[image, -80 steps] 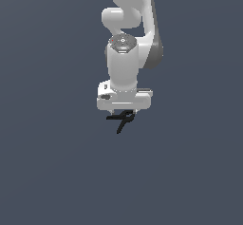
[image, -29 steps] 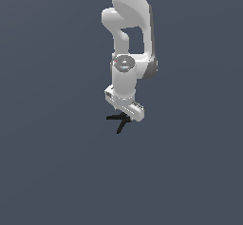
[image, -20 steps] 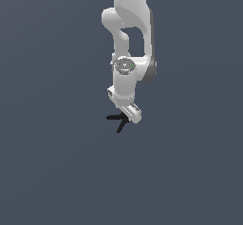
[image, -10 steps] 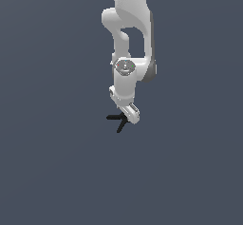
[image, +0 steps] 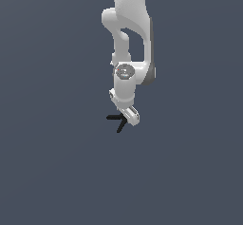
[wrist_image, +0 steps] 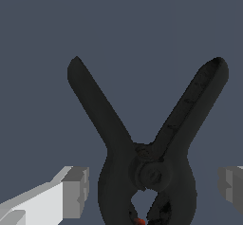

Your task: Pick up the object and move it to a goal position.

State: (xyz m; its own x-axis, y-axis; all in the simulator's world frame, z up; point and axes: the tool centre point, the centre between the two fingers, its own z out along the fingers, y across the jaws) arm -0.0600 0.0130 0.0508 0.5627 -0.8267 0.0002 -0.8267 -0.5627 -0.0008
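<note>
While apart, gripper [wrist_image: 152, 191] around object [wrist_image: 147, 167]

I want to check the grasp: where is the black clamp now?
In the exterior view the black clamp sits near the middle, just below the white arm, beside the gripper on the exterior view's left.

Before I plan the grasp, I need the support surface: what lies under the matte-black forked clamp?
Under the matte-black forked clamp only plain, even grey-blue ground shows. The white gripper has a finger on each side. Whatever lies directly beneath the clamp's body is covered.

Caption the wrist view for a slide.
Wrist view: black spring clamp between the claw's two grey fingertips, prongs spread in a V.
</note>
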